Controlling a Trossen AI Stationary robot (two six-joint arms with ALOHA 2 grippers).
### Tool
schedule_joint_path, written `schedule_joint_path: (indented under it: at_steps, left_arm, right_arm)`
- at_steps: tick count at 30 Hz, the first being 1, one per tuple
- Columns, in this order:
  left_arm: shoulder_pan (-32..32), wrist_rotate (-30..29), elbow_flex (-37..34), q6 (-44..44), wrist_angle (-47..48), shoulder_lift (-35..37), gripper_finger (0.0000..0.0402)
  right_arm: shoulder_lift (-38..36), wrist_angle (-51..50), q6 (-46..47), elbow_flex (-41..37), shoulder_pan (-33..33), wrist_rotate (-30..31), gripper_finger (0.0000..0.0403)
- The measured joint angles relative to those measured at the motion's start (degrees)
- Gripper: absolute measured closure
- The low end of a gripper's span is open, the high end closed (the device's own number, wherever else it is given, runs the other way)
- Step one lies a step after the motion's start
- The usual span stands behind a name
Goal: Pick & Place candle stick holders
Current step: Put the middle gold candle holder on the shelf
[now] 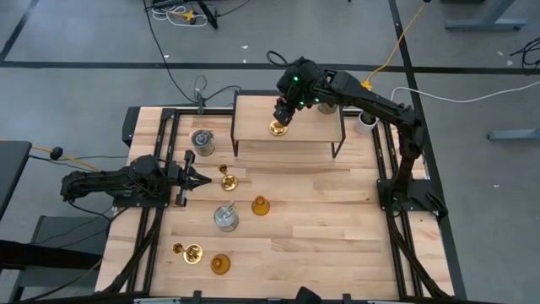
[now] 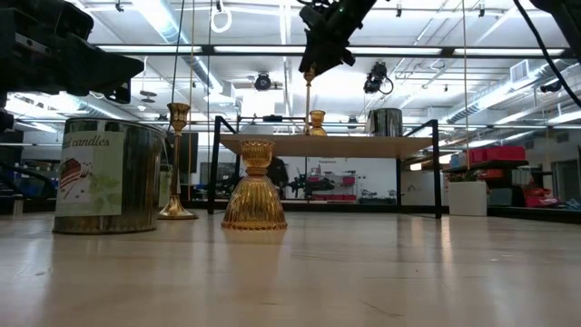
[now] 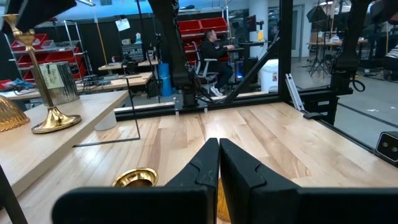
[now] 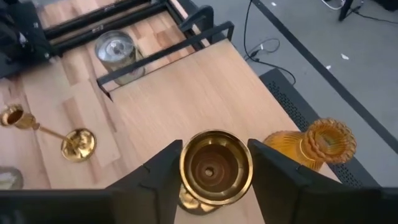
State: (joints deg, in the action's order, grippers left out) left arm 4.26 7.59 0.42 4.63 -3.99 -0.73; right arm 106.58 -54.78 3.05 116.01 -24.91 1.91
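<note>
1. Right gripper [image 4: 214, 168] is above the raised shelf [image 1: 253, 108] at the far side of the table; its fingers stand on either side of the cup of a brass holder [image 4: 216, 167]. A sliver of gap shows at each side in the right wrist view, so the jaws look slackened rather than pinching; whether contact is fully broken cannot be told
2. The brass holder stands upright on the shelf, just beside an amber holder [image 4: 317, 148] on the same board
3. Judged step: release after placing. To do it well, spread the jaws evenly so neither finger drags the cup sideways, then lift straight up until clear of the rim
4. Risk: any sideways pull tips the tall stem, or knocks it into the amber holder next to it
5. A silvery can [image 1: 326, 105] is on the shelf too, right of the gripper; retreat away from it
6. Left gripper [image 1: 201, 178] waits raised at the left of the table, fingers pressed together, holding nothing
7. Left on the table: a can [image 1: 202, 141] far left, brass holder [image 1: 228, 180] by the left gripper, can [image 1: 225, 218] and amber holder [image 1: 261, 205] mid-table, brass [image 1: 191, 252] and amber [image 1: 220, 265] near edge
</note>
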Motion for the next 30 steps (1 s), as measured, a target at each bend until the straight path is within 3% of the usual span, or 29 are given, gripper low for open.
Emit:
schedule_joint_path:
  at_steps: [9,20,30]
  left_arm:
    - [-0.01,-0.02,-0.01,0.01,0.0,0.0,0.0383]
    - [0.0,-0.01,0.01,0.0,0.0,0.0,0.0383]
    - [0.01,-0.01,-0.01,0.01,0.0,0.0,0.0383]
  right_arm:
    - [0.05,0.14,-0.69,-0.02,-0.04,4.5,0.0165]
    - [-1.12,0.24,-1.55,-0.02,-0.04,4.72,0.0085]
    - [-2.12,0.15,-3.55,0.02,-0.04,4.71,0.0063]
